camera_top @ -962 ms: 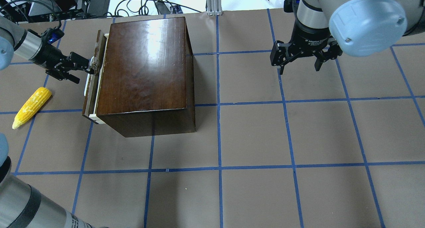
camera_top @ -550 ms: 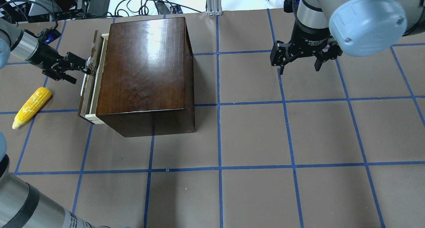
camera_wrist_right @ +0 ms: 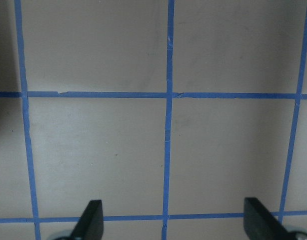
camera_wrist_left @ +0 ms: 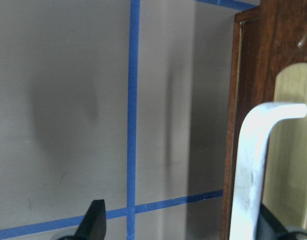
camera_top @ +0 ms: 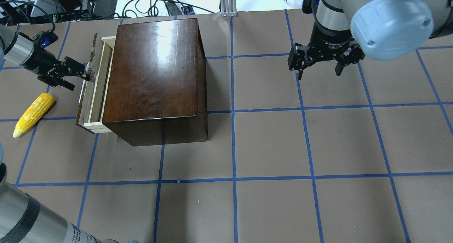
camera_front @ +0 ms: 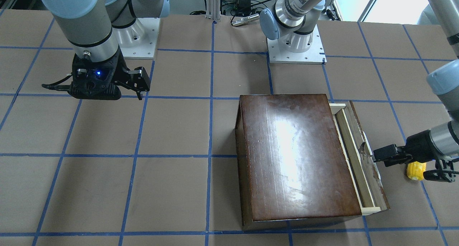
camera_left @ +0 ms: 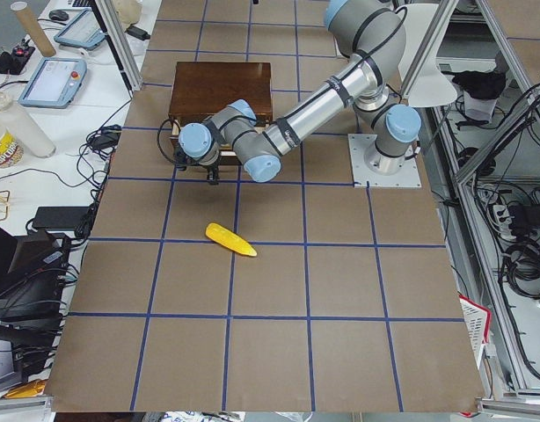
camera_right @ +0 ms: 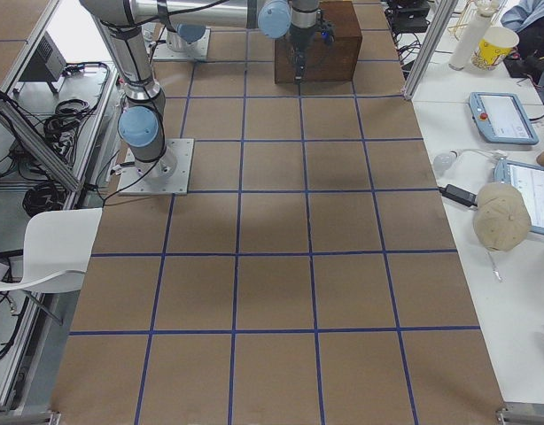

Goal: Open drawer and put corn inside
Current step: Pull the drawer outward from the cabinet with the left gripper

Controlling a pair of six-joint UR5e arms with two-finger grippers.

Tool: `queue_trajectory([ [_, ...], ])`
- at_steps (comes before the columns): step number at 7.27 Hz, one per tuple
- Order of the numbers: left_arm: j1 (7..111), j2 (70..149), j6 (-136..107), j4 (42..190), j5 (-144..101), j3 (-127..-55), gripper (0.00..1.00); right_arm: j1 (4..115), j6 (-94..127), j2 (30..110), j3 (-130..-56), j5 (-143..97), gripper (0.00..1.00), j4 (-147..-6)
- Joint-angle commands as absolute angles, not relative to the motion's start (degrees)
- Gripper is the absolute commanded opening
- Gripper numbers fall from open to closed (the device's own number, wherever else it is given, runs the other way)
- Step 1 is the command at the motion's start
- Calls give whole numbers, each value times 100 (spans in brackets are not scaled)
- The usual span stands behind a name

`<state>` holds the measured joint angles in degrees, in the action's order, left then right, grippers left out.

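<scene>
The glossy dark-brown box (camera_top: 152, 69) stands left of the table's middle. Its drawer (camera_top: 95, 94) is pulled partly out on the left, showing a strip of pale wood tray behind the dark front panel (camera_front: 369, 174). My left gripper (camera_top: 79, 80) is open, with one finger hooked behind the drawer's pale metal handle (camera_wrist_left: 248, 165) and the other finger (camera_wrist_left: 96, 222) out over the table. The yellow corn (camera_top: 33, 110) lies on the table left of the drawer, just below my left gripper. My right gripper (camera_top: 318, 74) is open and empty, hovering at the far right.
The table is brown paper with a blue tape grid (camera_top: 233, 179). Cables and devices lie beyond the far edge (camera_top: 70, 4). An aluminium post (camera_top: 228, 2) stands at the back centre. The arm bases (camera_front: 296, 45) are bolted at the robot's side.
The drawer has slid further out to the left, pulled by my left gripper at its handle. The corn and my right arm have not moved.
</scene>
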<state>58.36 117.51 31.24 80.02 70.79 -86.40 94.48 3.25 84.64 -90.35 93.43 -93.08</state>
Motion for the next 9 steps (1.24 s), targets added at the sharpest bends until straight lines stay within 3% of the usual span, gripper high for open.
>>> queue_trajectory([
  [1,5740,11751,3295,8024,7093,-8622,96,9448,325,8464,-9035,9343,100,-9308],
  [9,5607,11804,3751,8183,7382,-8385,96,9448,325,8464,-9035,9343,100,-9308],
])
